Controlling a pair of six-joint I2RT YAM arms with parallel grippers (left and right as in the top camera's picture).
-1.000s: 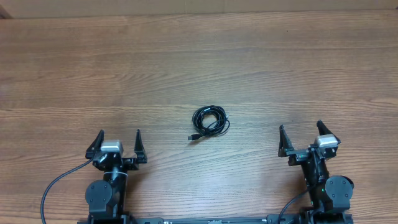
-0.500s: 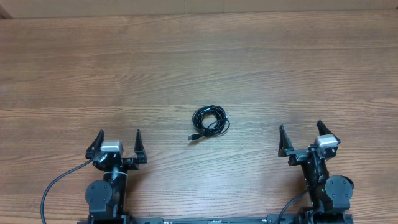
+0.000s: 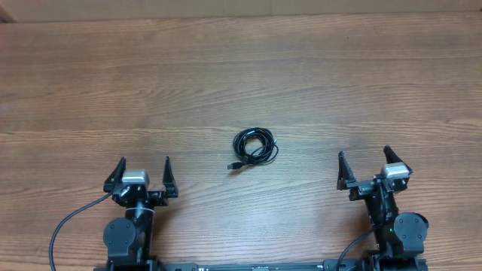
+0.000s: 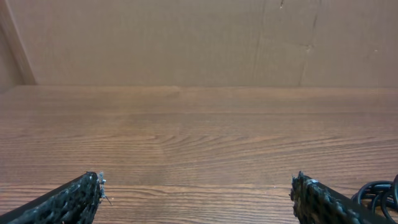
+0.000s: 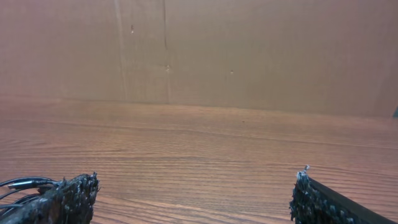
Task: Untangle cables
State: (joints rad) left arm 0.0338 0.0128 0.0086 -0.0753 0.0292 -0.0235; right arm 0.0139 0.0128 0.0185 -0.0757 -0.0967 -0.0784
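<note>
As seen from overhead, found left gripper (image 3: pixel 144 161) parked by the near edge, jaws spread wide, holding nothing. Located cables (image 3: pixel 254 147) midway across the table (image 3: pixel 241 75) as one small tight coil, plug end (image 3: pixel 234 164) trailing near-left — untouched, between both arms and well apart from each. Found right gripper (image 3: pixel 364 152) likewise spread and empty. Judged at the very start: nothing separated, all untangling left to do. Noted bare wood on every side of the coil — ample room to reach and spread strands; far edge well off.

A robot lab bench, judging by the wood-grain table (image 3: pixel 226 75) fenced with plain cardboard panels (image 4: pixel 155 37).
</note>
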